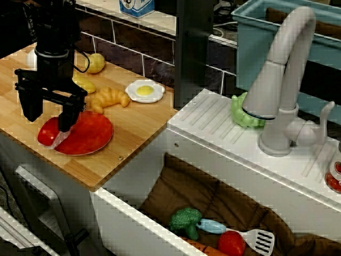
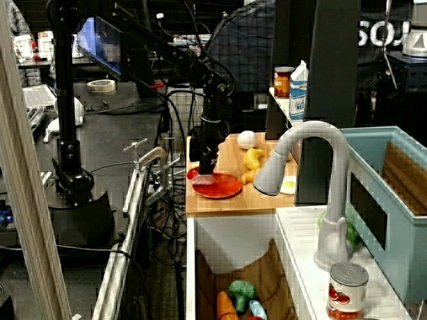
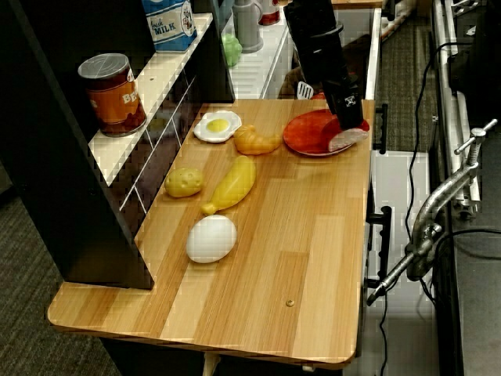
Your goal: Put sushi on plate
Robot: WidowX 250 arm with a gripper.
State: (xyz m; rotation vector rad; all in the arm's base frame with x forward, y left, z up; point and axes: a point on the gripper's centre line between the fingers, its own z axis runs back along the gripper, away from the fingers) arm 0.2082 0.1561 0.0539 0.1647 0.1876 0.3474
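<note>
The sushi (image 1: pixel 49 133), glossy red over a white base, lies on the rim of the red plate (image 1: pixel 90 136). The gripper (image 1: pixel 47 114) stands spread over it. The carton (image 3: pixel 168 23) reads "MILK".

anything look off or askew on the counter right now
The sushi sits tilted on the edge of the plate, partly overhanging the rim rather than lying flat inside it. The gripper stands right over it. The other toy foods lie tidily on the wooden counter.
</note>
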